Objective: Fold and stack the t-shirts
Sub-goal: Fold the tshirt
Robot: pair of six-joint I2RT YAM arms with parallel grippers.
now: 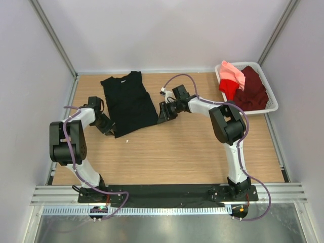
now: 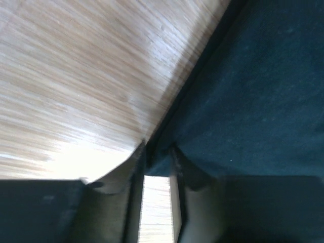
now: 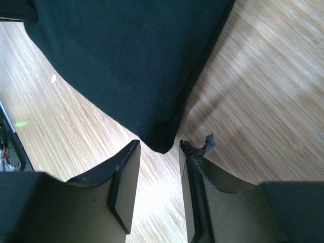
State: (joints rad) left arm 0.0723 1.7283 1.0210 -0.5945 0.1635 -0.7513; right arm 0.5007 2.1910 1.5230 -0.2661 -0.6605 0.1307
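Note:
The black t-shirt point(image 1: 129, 101) lies spread out on the wooden table, collar at the far end. My left gripper point(image 1: 107, 126) is low at its near-left corner. In the left wrist view the shirt point(image 2: 253, 96) has that corner lying between my fingertips point(image 2: 177, 162), and the jaws stand a narrow gap apart with wood showing between them. My right gripper point(image 1: 163, 114) is open at the near-right corner. In the right wrist view the shirt point(image 3: 126, 66) has its corner tip just ahead of the gap. Salmon-pink point(image 1: 230, 72), red point(image 1: 229, 88) and maroon point(image 1: 252, 90) shirts lie in the basket.
A white basket point(image 1: 273, 101) stands at the table's far right against the wall. A small white scrap point(image 1: 127, 140) lies on the wood near the shirt's near edge. Walls close in on the left, back and right.

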